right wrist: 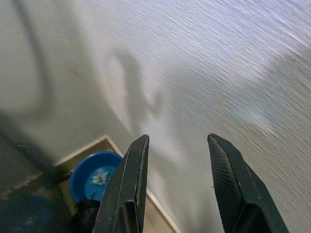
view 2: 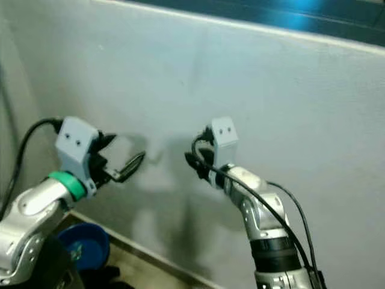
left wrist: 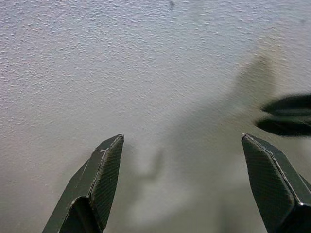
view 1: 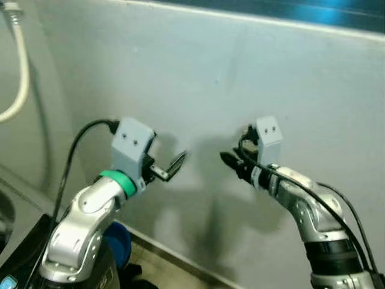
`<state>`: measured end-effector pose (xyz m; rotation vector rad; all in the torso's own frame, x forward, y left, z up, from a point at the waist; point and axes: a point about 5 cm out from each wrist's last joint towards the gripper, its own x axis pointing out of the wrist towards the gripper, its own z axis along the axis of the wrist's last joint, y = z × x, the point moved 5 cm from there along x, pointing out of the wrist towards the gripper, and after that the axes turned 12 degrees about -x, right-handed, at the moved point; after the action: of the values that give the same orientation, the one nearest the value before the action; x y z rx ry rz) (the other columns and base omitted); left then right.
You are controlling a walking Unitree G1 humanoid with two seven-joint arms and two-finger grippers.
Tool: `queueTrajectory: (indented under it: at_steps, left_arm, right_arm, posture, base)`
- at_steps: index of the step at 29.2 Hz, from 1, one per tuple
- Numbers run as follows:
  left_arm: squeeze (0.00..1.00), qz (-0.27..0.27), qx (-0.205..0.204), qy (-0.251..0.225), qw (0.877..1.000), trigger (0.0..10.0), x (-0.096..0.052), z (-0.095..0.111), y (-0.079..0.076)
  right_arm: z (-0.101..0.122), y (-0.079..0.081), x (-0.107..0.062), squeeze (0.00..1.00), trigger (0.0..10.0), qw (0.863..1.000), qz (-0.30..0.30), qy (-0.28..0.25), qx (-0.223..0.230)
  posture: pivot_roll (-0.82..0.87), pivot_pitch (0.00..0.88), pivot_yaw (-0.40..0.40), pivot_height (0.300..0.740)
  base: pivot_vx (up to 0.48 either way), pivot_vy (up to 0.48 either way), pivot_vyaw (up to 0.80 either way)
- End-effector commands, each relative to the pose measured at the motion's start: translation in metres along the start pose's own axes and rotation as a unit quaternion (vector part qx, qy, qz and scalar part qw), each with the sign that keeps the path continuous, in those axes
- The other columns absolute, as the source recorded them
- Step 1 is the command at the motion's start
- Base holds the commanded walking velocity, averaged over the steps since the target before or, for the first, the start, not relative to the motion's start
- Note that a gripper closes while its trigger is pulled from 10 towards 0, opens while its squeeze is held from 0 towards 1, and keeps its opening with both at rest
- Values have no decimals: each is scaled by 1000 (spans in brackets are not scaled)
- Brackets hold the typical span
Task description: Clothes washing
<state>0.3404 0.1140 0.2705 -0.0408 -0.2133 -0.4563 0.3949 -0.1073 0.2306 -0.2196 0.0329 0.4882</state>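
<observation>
Clothes lie nowhere within reach as the left gripper (view 1: 171, 168) and right gripper (view 1: 231, 161), jaws released, face a bare wall (view 1: 240, 78); likely between steps; next, turning toward the laundry.

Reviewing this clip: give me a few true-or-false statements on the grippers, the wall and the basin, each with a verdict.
1. Both arms are raised in front of the wall. True.
2. The left gripper is shut on a cloth. False: its fingers stand apart, holding nothing.
3. The right gripper is open. True.
4. The blue basin hangs on the wall. False: it sits on the floor by the wall's base.
5. A white hose hangs to the robot's left. True.
</observation>
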Motion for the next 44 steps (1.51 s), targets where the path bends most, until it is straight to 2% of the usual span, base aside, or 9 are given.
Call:
queueTrajectory:
  at_steps: [1,26,34,37,42,44]
  left_arm:
    - [0,0,-13,-3,1000,10000,1,-1,-1]
    - [0,-18,-10,-3,1000,10000,4,-1,-8]
    - [0,-24,-13,-7,1000,10000,4,1,-10]
    - [0,-32,-20,-11,999,10000,5,2,-13]
    - [0,-45,-22,-12,999,10000,5,2,-18]
    - [0,-64,-26,-11,998,10000,3,2,-24]
  right_arm:
    - [-2,-6,-4,0,10000,1000,-8,5,8]
    - [-2,-1,-5,0,10000,1000,-5,5,26]
    - [7,1,-6,0,10000,999,-5,-18,36]
    - [17,5,-6,0,10000,997,4,-41,59]
    - [19,13,-6,0,10000,997,18,-47,67]
    - [19,23,-6,0,10000,996,35,-46,70]
  posture:
    - [104,2,3,740]
    - [104,0,21,740]
    - [103,0,25,740]
    - [103,0,25,740]
    - [102,0,27,740]
    - [102,0,26,740]
  base:
    - [0,0,-800]
    - [0,0,-800]
    - [0,0,-800]
    - [0,0,-800]
    - [0,0,-800]
    - [0,0,-800]
